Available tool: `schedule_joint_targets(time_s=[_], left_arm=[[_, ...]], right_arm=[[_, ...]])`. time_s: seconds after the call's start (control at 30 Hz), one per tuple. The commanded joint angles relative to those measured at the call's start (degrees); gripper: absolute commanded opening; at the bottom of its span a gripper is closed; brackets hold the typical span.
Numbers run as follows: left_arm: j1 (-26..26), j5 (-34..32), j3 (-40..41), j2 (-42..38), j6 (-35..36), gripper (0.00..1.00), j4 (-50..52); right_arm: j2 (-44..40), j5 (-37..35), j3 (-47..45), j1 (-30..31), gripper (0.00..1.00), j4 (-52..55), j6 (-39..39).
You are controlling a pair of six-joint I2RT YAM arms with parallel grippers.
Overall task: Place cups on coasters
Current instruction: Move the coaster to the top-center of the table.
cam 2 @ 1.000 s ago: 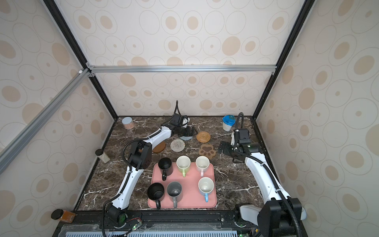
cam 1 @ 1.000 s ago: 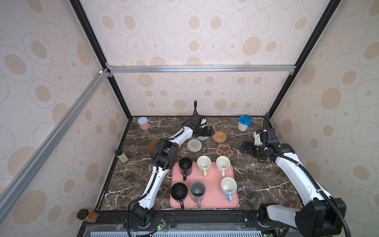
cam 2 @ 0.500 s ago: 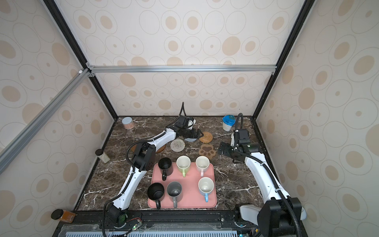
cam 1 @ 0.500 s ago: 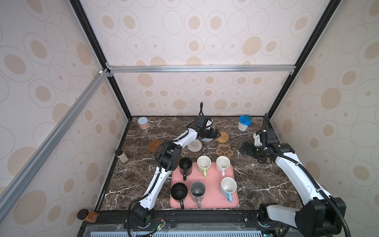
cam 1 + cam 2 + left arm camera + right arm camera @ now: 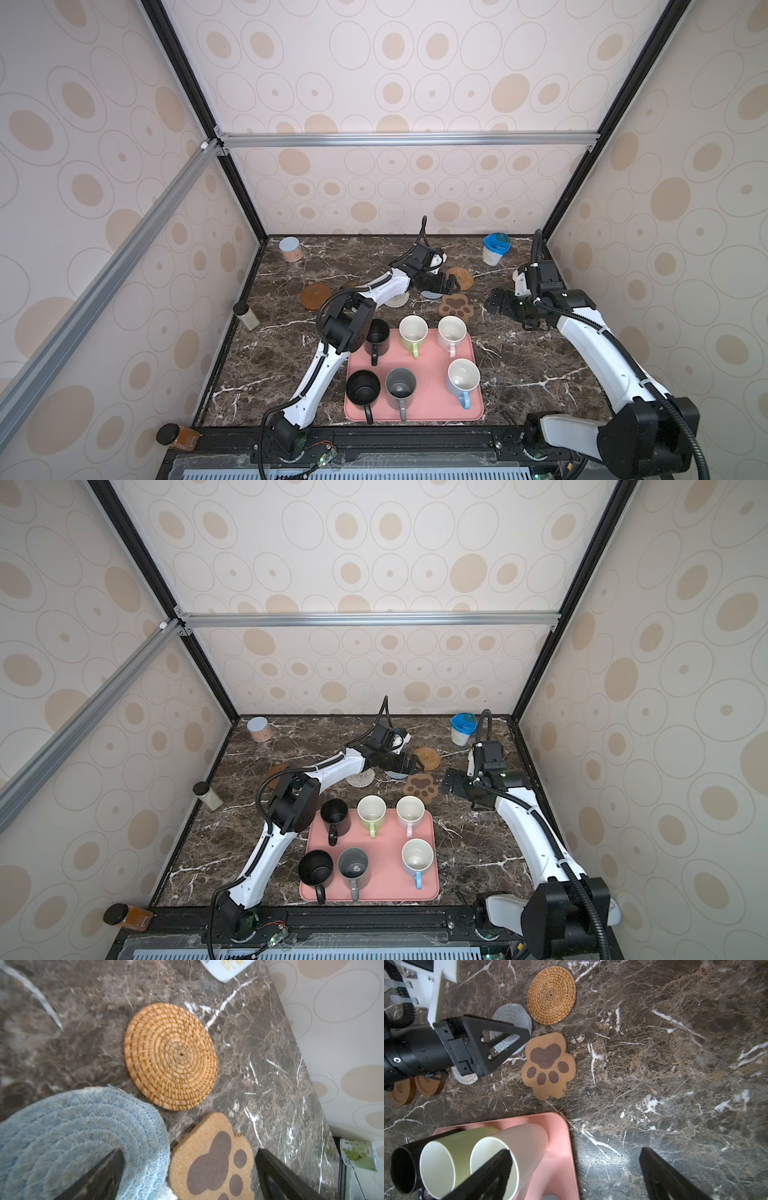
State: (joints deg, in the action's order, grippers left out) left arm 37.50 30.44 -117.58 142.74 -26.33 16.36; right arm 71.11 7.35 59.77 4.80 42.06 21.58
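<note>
Jaws on the left gripper (image 5: 189,1152) are standing spread, one finger over the blue-grey woven coaster (image 5: 72,1126), the paw-shaped coaster (image 5: 212,1159) showing between them. Those of the right gripper (image 5: 575,1151) are gaping too, the white-pink cup (image 5: 512,1147) standing on the pink tray (image 5: 560,1159) near one finger.

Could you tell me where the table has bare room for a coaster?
Bare marble lies between the tray and the right arm, and between the bottle and the left arm. Behind the tray, coasters crowd around the left gripper.
</note>
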Motion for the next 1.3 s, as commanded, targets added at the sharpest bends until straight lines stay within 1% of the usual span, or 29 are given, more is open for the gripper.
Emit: schedule_joint_targets(time_s=[0.0, 0.13, 0.33, 0.53, 0.8, 0.97, 1.13, 1.27], left_arm=[[0.74, 0.39, 5.08, -1.0, 1.36, 1.0, 6.94], [0.79, 0.87, 10.41, -4.04, 0.93, 1.0, 4.83], [0.99, 1.29, 12.29, -5.28, 1.32, 1.0, 4.65], [1.52, 2.7, 10.95, -4.39, 1.1, 1.0, 4.37], [1.68, 2.22, 7.28, -1.6, 0.42, 1.0, 4.58], [1.7, 0.8, 4.56, -0.32, 1.12, 1.0, 6.56], [1.67, 0.0, 4.67, -1.91, 0.92, 1.0, 6.27], [1.55, -2.2, 1.82, -3.77, 2.33, 1.0, 7.78]], right_arm=[[0.57, -0.59, 0.11, 0.0, 1.0, 0.91, -0.49], [0.85, -0.63, 0.01, -0.01, 1.0, 0.83, -0.57], [1.27, -0.41, 0.05, 0.03, 1.0, 0.56, -0.23], [1.19, -0.58, 0.07, -0.01, 1.0, 0.73, -0.14], [0.78, -0.74, 0.08, -0.02, 1.0, 0.98, -0.31], [1.13, -0.5, 0.64, -0.01, 1.0, 1.09, -0.48], [1.13, -0.59, 0.85, -0.02, 1.0, 1.09, -0.9], [1.12, -0.76, 2.13, -0.01, 1.0, 0.83, -1.78]])
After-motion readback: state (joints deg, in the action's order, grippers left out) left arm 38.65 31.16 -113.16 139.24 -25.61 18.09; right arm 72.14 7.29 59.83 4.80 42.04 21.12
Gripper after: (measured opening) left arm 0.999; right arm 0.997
